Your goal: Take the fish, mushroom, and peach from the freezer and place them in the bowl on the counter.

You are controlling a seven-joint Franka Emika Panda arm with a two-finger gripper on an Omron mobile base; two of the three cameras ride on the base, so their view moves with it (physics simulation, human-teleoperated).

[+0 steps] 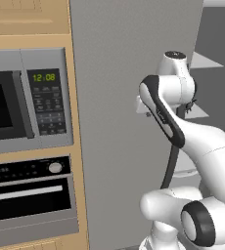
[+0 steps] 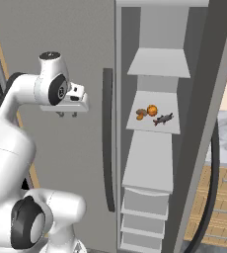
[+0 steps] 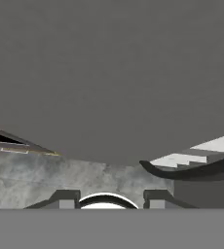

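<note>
White shelves of the open freezer [image 2: 157,163] hold the mushroom [image 2: 141,113], peach [image 2: 152,109] and fish [image 2: 163,119] together, while the empty gripper [image 2: 67,114], fingers clenched, hovers beside the closed fridge door.

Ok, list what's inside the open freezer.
On one white shelf of the freezer: the mushroom, the peach and the fish. The other shelves look bare; closed drawers below hide their contents.

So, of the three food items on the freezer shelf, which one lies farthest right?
The fish, the slender dark one. The orange peach sits at the middle, and the beige mushroom lies left of it, all on one white shelf.
</note>
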